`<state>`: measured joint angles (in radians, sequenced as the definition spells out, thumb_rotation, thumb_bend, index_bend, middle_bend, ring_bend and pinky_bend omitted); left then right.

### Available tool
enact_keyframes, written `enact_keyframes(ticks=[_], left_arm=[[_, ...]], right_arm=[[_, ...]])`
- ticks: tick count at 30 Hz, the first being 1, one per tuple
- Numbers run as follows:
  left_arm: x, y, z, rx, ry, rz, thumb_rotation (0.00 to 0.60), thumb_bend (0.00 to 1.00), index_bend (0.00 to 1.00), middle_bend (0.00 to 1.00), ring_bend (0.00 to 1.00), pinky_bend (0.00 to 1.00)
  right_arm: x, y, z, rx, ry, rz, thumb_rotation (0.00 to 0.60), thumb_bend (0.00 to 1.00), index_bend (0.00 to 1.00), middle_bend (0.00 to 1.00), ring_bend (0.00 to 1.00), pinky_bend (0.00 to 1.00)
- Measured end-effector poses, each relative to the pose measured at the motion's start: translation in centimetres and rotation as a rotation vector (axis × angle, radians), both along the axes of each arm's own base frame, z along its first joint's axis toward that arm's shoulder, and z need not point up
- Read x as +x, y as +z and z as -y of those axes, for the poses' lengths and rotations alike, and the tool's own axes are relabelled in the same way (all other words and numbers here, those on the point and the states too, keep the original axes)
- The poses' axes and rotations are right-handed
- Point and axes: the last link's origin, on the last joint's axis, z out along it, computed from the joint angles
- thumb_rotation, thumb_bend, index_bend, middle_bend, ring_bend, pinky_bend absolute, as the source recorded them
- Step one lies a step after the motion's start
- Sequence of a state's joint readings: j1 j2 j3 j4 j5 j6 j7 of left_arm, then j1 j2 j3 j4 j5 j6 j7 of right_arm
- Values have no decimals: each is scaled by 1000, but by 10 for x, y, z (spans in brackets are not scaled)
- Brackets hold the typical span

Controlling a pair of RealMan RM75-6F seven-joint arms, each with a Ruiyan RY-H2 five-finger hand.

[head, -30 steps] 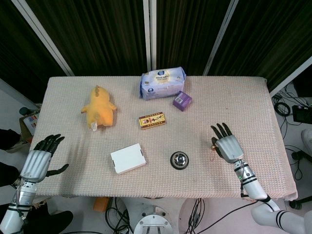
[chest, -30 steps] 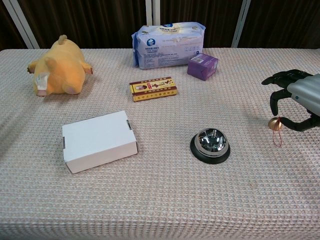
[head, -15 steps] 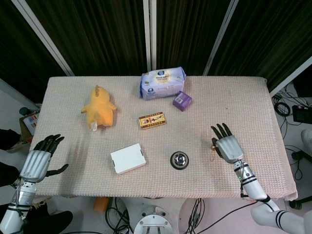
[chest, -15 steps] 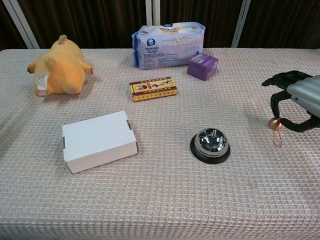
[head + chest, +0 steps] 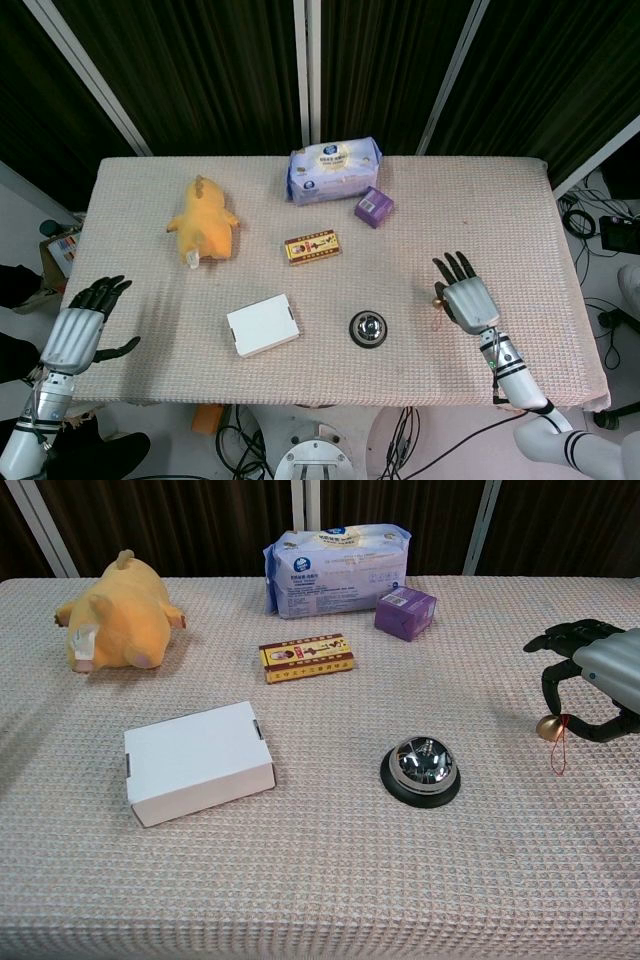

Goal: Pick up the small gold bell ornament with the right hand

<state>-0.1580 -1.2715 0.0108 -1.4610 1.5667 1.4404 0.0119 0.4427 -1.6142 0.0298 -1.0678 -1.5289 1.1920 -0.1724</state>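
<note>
Pinching gold bell [image 5: 548, 727] — right hand [image 5: 598, 677], barely shifted since earlier

Desk bell [image 5: 420, 770] right of box [image 5: 197, 761]; plush [image 5: 112, 626] behind — left.

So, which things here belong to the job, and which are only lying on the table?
Belong to the job:
- small gold bell ornament, pinched by the right robot hand

Only lying about:
- plush toy
- wipes pack
- purple box
- yellow and red box
- white box
- desk bell
- left robot hand, open and holding nothing
</note>
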Motion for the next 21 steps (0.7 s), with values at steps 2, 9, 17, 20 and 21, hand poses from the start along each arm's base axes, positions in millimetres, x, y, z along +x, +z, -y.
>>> enact_keyframes(ticks=[2, 9, 17, 20, 21], left_arm=[[0, 0, 0, 0, 0, 1, 471, 182, 138, 113, 105, 232], [1, 0, 0, -3, 0, 10, 459, 181, 138, 113, 105, 232], [3, 1, -1, -2, -3, 18, 460, 182, 138, 112, 105, 231], [4, 2, -1, 1, -4, 17, 457, 181, 138, 113, 105, 232], [4, 2, -1, 2, -4, 18, 457, 181, 138, 113, 105, 232]], right_arm=[[0, 0, 0, -2, 1, 2, 600, 331, 621, 125, 0, 0], [2, 1, 1, -6, 6, 12, 600, 340, 645, 137, 0, 0], [13, 15, 5, -54, 40, 63, 600, 340, 660, 137, 0, 0], [23, 23, 8, -84, 56, 107, 600, 339, 673, 141, 0, 0], [27, 26, 9, -87, 51, 139, 600, 339, 676, 142, 0, 0]])
